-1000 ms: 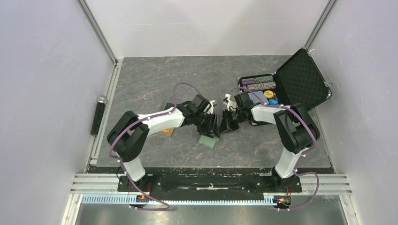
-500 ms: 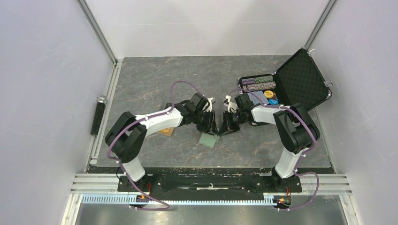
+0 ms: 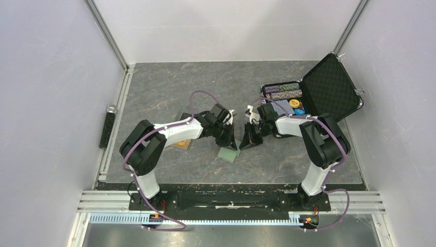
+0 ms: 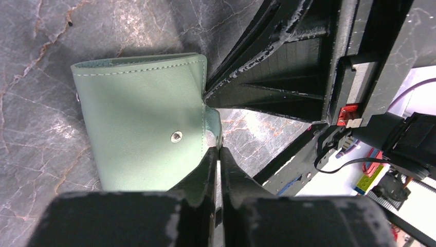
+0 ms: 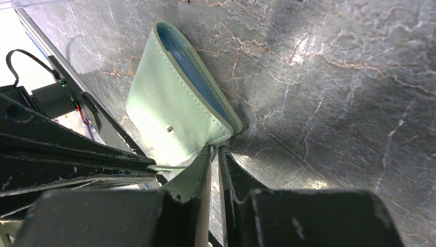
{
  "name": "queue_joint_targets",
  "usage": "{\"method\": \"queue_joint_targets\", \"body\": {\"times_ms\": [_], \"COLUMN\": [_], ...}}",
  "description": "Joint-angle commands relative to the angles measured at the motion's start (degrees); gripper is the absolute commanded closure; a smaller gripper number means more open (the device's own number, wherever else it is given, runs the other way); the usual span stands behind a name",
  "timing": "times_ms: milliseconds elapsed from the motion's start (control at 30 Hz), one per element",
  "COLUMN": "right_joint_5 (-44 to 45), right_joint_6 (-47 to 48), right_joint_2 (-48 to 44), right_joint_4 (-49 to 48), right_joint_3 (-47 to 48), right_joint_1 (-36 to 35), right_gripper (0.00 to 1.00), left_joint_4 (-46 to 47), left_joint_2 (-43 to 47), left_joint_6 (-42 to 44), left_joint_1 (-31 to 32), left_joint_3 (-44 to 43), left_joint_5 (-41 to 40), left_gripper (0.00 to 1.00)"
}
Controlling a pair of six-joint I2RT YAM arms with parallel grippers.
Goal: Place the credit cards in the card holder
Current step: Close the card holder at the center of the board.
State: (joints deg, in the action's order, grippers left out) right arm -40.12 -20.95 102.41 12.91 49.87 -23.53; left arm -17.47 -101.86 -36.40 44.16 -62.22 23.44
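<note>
The pale green card holder (image 3: 226,154) lies on the grey table between my two grippers, its flap slightly raised. In the left wrist view the card holder (image 4: 133,123) shows its snap stud, and my left gripper (image 4: 218,150) is shut on its snap tab. In the right wrist view the card holder (image 5: 172,110) shows a blue inner lining, and my right gripper (image 5: 215,148) is shut on its near corner. In the top view the left gripper (image 3: 231,139) and right gripper (image 3: 245,142) nearly touch. An orange-gold credit card (image 3: 182,144) lies partly under my left arm.
An open black hard case (image 3: 329,87) with poker chips (image 3: 282,91) and blue cards stands at the back right. A black bar with a knob (image 3: 108,126) sits on the left rail. Walls enclose three sides.
The left arm's elbow has shifted slightly. The left gripper has closed and the right one stays shut at the card holder, which has barely moved.
</note>
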Motion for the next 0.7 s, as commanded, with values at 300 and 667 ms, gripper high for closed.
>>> {"method": "queue_joint_targets", "body": {"times_ms": [300, 667], "right_joint_5": [0.99, 1.05], "right_joint_6": [1.97, 2.35], "right_joint_2": [-1.15, -2.58], "right_joint_4": [0.62, 1.07], "right_joint_3": [-0.34, -0.59], "right_joint_1": [-0.02, -0.02], "right_gripper": [0.89, 0.89], "left_joint_4": [-5.90, -10.90], "left_joint_2": [0.30, -2.09], "left_joint_6": [3.11, 4.76], "left_joint_1": [0.38, 1.27], "left_joint_3": [-5.42, -7.58], "left_joint_5": [-6.65, -11.00], "left_gripper": [0.98, 0.98]}}
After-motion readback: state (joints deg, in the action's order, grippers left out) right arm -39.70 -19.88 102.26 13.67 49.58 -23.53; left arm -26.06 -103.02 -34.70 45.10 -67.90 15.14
